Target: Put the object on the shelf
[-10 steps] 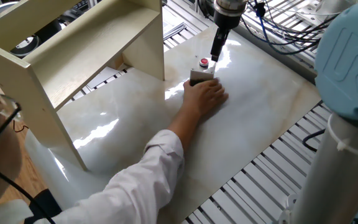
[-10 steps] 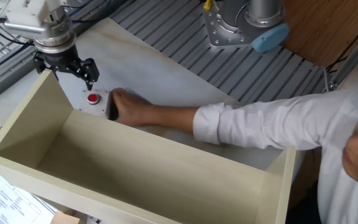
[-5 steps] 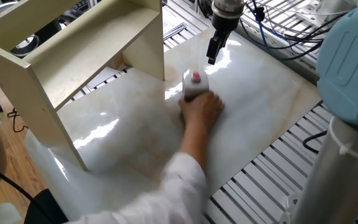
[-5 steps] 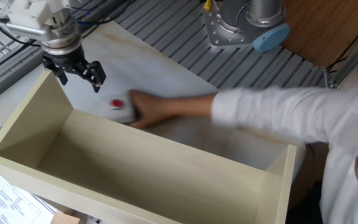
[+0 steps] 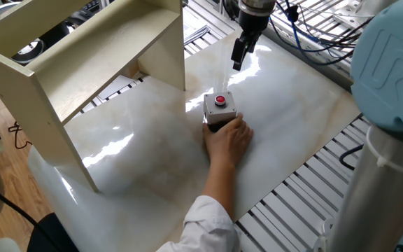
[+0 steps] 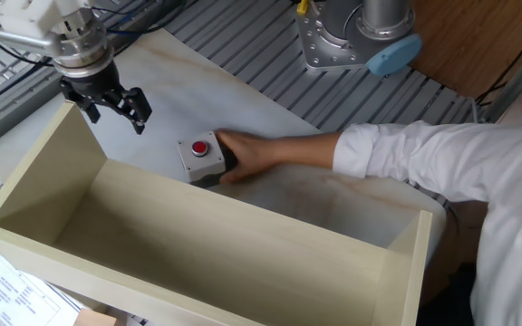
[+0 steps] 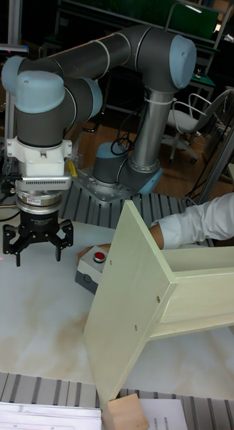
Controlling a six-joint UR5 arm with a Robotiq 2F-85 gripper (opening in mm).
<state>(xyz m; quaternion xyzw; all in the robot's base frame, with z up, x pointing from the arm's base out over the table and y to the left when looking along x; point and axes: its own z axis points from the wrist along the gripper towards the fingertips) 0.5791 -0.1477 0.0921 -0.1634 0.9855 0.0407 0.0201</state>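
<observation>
The object (image 5: 219,108) is a small grey box with a light top and a round red button; it sits on the white table, also seen as the object (image 6: 201,156) and the object (image 7: 94,266). A person's hand (image 5: 227,137) rests against its near side. My gripper (image 5: 237,59) hangs open and empty above the table, apart from the box, toward the table's far side. In the other fixed view my gripper (image 6: 111,106) is left of the box. The tall view shows my gripper (image 7: 36,252) open. The shelf (image 5: 82,52) stands at the left.
A person's white-sleeved arm (image 6: 406,167) reaches across the table to the box. The robot's base (image 6: 356,36) stands on the slatted metal frame. Cables (image 5: 313,31) hang at the far side. A wooden block (image 7: 130,412) lies by the shelf's foot.
The hand slid the box away from my gripper toward the table's middle. My gripper moved sideways a little, still open.
</observation>
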